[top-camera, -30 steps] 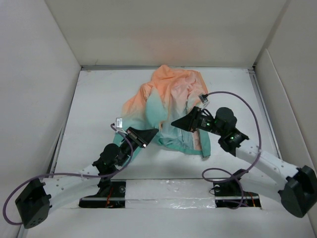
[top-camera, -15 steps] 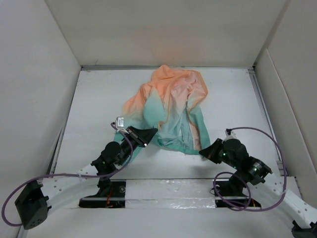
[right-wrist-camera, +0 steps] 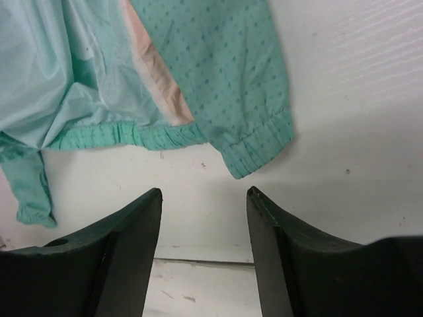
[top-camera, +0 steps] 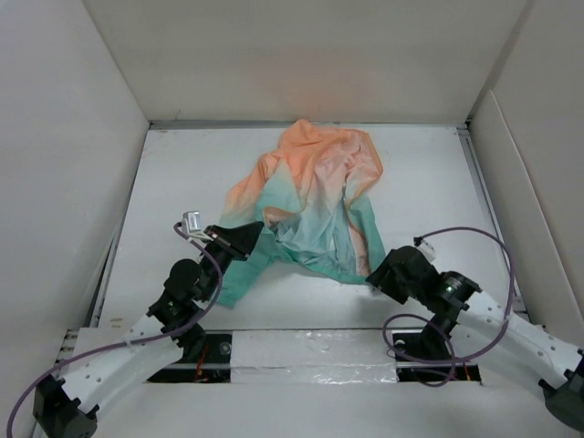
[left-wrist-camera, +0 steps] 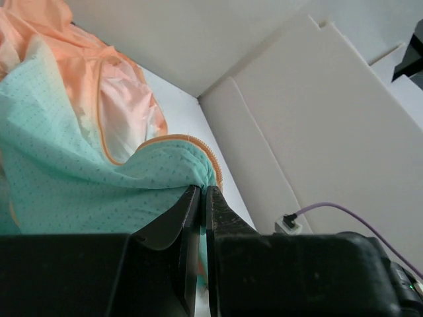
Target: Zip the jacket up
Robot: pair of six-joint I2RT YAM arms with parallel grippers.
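- Bases of both arms at the near edge of the bench (top-camera: 173,173), with a purple cable (top-camera: 456,235) arched over the right arm.
- Empty right hand (top-camera: 376,278) low over bare bench, fingers spread wide, gripping nothing. From its wrist camera, same hand (right-wrist-camera: 203,195) just short of a teal elastic cuff (right-wrist-camera: 254,145), apart from it.
- Closed left hand (top-camera: 245,239) clamped on the lower edge of the jacket (top-camera: 310,201). From its wrist camera, same hand (left-wrist-camera: 203,190) pinching teal dotted fabric, orange zipper tape (left-wrist-camera: 192,142) curving just above the grip.
- Jacket crumpled mid-bench, front lying open, teal hem toward the arms, teal fabric drawn out toward the left hand.
- Orange hood and shoulders bunched at the far side, near the back wall (top-camera: 310,64).
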